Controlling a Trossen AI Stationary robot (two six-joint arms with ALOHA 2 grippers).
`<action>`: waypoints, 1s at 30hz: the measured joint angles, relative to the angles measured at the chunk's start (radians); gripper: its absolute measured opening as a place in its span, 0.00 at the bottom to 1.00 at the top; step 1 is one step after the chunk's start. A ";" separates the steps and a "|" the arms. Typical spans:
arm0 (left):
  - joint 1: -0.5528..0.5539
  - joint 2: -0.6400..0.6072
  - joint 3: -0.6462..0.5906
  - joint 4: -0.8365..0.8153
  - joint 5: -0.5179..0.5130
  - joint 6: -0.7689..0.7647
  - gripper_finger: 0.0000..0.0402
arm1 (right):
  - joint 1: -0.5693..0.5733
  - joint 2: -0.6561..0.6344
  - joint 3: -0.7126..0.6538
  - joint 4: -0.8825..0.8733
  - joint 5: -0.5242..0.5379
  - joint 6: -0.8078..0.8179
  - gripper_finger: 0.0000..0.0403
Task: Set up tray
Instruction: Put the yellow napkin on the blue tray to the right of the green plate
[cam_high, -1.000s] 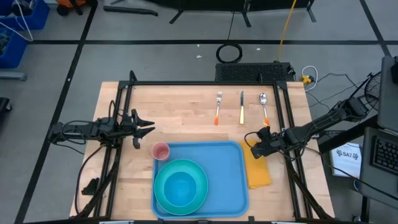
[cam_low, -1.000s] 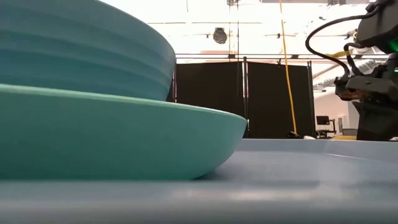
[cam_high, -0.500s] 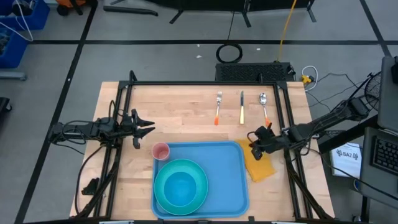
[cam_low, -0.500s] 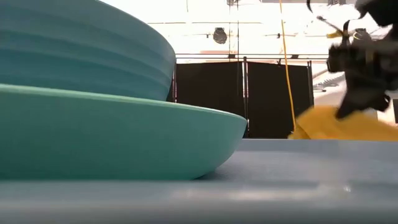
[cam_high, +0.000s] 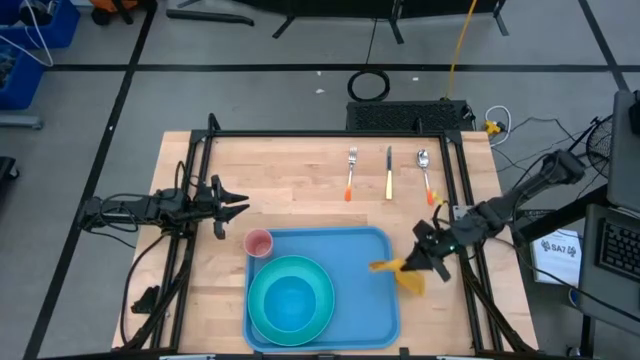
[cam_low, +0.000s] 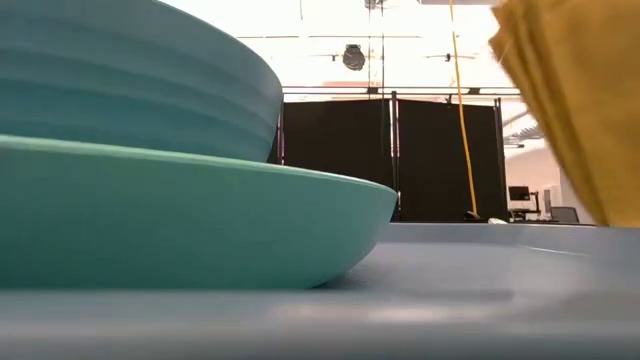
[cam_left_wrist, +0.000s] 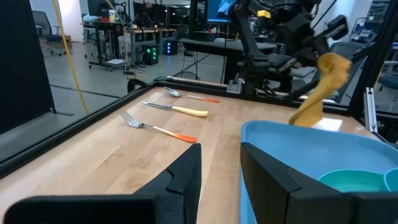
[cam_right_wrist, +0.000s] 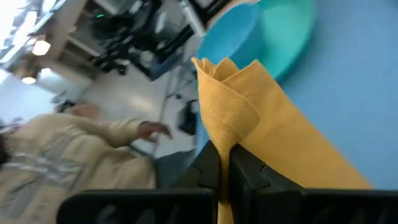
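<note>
We see the light-blue tray (cam_high: 360, 250) on the wooden table (cam_high: 290, 175), and we place everything else by it. The right gripper (cam_high: 428, 262) hangs over the tray's right rim, its fingers clenched on a folded yellow napkin (cam_high: 404, 273) lifted clear of the surface. Inside the tray, a teal bowl (cam_high: 291, 300) sits on a teal plate (cam_high: 262, 320) at its near left. A pink cup (cam_high: 259, 243) stands at the tray's far-left corner. Beyond the tray lie 3 utensils: fork (cam_high: 351, 173), knife (cam_high: 389, 173), spoon (cam_high: 425, 172). The left gripper (cam_high: 240, 206) waits left of the tray, fingers spread apart.

A robotics lab: equipment desks (cam_left_wrist: 118, 37), floor cables (cam_high: 368, 84), black curtains (cam_low: 390, 155).
</note>
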 joint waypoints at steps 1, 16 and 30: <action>0.000 0.000 0.000 0.000 0.000 0.000 0.29 | 0.020 0.024 0.000 0.040 0.000 0.009 0.00; 0.000 0.000 0.000 0.000 0.000 0.000 0.29 | 0.152 0.551 0.078 0.701 -0.043 -0.020 0.00; 0.000 0.000 0.000 0.000 0.000 0.000 0.29 | 0.084 0.743 0.203 0.594 0.170 -0.242 0.00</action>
